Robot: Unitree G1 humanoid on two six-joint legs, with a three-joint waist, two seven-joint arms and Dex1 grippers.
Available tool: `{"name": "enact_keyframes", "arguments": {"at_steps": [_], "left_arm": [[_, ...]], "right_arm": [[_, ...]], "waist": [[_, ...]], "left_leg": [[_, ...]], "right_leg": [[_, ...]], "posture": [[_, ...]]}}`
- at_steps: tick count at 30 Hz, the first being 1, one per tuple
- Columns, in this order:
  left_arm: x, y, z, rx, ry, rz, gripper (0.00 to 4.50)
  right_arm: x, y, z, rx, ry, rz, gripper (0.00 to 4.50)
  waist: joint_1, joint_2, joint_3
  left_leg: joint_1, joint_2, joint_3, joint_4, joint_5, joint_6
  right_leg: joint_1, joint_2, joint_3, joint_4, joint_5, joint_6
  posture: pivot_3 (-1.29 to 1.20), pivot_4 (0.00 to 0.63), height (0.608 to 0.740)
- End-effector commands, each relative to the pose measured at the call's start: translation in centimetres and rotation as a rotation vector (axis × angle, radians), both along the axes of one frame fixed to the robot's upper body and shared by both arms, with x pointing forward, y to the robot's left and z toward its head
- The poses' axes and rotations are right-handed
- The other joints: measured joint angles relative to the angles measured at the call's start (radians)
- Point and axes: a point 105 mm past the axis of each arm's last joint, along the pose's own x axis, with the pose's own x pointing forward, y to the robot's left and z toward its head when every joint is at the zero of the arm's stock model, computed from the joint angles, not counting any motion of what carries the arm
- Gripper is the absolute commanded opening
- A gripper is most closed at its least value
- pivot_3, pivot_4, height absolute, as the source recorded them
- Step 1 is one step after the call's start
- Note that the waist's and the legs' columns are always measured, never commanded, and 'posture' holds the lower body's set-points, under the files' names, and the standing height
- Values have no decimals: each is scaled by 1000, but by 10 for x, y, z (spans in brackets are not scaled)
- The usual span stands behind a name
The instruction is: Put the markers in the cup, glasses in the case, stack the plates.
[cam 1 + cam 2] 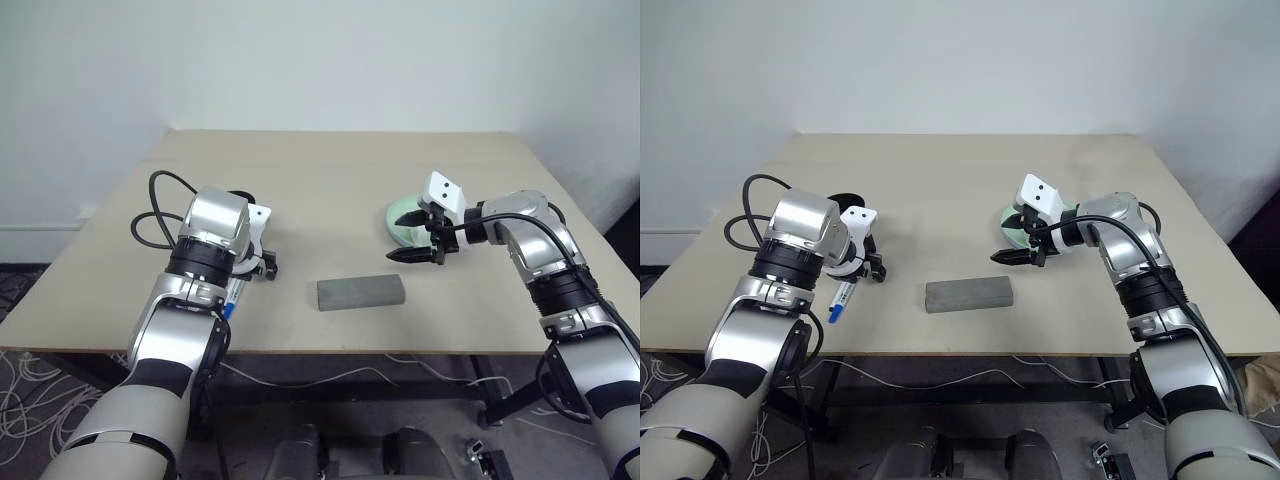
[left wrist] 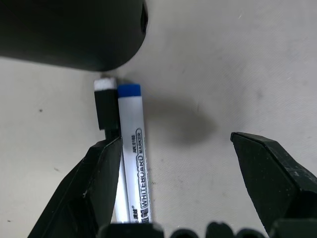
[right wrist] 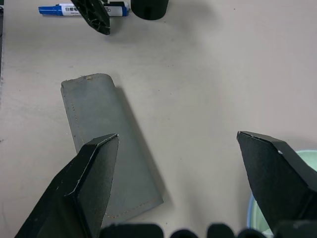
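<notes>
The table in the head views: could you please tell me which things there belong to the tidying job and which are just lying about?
Belonging to the job:
- blue-capped marker
- black-capped marker
- cup
- case
- plates

Just lying about:
- loose cables on the floor beneath the table

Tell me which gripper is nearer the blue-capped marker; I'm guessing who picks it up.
Left. The left gripper hangs open right over the blue-capped marker, one finger beside it. The right gripper is open across the table, by the plates.
</notes>
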Motion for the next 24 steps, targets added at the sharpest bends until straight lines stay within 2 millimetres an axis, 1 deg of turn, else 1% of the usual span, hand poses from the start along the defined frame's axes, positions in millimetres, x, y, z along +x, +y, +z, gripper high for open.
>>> {"name": "enact_keyframes", "arguments": {"at_steps": [1,24], "left_arm": [[7,0,18,-2,-77,-14,3793],[0,-1,6,-17,-56,-20,3793]], "right_arm": [[2,3,20,10,-64,16,4139],[3,3,21,8,-66,20,4139]], "waist": [[0,0,0],[0,0,0]], "left_leg": [[0,0,0,0,0,0],[0,0,0,0,0,0]], "right_leg": [[0,0,0,0,0,0],[0,0,0,0,0,0]], "posture": [[0,0,700],[0,0,700]]}}
